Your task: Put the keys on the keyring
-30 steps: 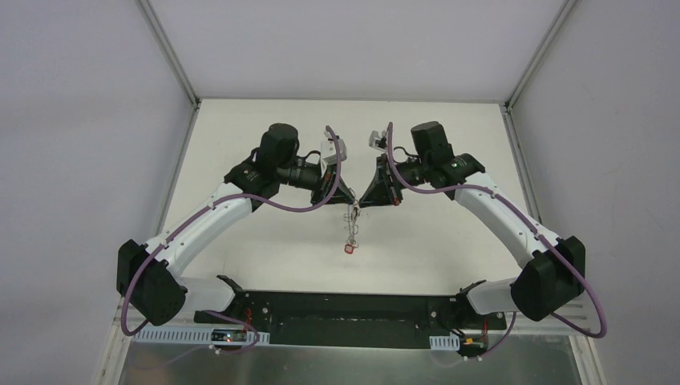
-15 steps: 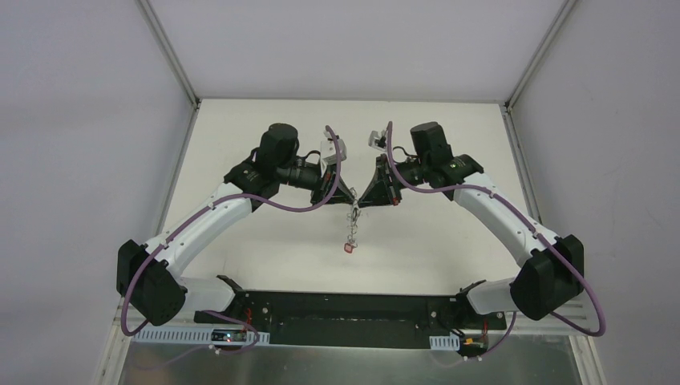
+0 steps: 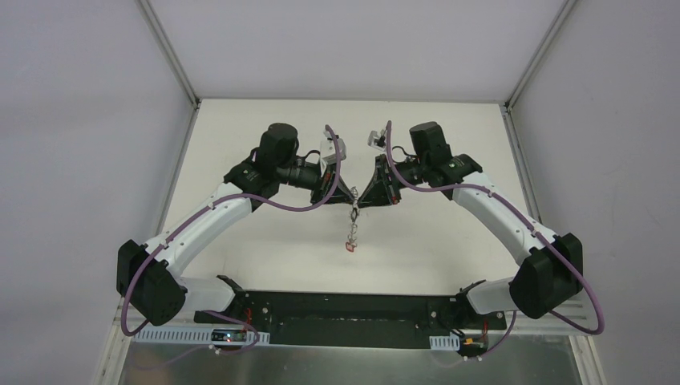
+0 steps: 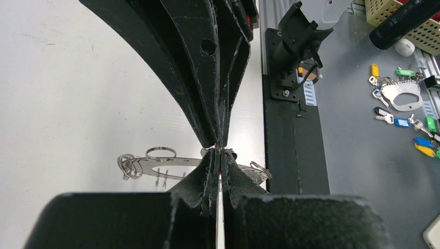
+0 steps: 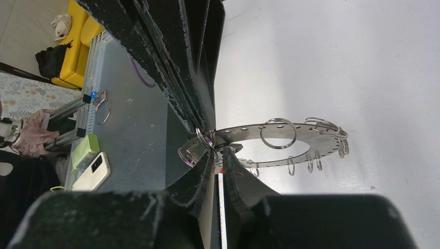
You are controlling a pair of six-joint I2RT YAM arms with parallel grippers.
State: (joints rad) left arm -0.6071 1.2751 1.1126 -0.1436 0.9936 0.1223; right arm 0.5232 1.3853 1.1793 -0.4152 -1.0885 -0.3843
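The keyring (image 3: pixel 352 224) hangs edge-on between both grippers, above the table. A red-headed key (image 3: pixel 350 248) dangles at its low end; the other keys cannot be made out. My left gripper (image 3: pixel 350 198) and right gripper (image 3: pixel 358 199) meet tip to tip at the ring's top. In the left wrist view the left gripper (image 4: pixel 220 153) is shut on the rim of the flat grey keyring (image 4: pixel 171 163). In the right wrist view the right gripper (image 5: pixel 218 151) is just opening at the keyring (image 5: pixel 244 132) beside a small wire loop (image 5: pixel 204 138). A large wire loop (image 5: pixel 278 133) stands on the plate.
The white table (image 3: pixel 265 249) lies under the ring. The black arm-mount bar (image 3: pixel 345 309) runs along the near edge. Beyond it, on the grey bench, lie another ring plate with coloured keys (image 4: pixel 399 96), a phone (image 5: pixel 93 170) and a loose wire ring (image 5: pixel 102 111).
The right arm has shifted very slightly left. The keyring still hangs between the two grippers and has barely moved.
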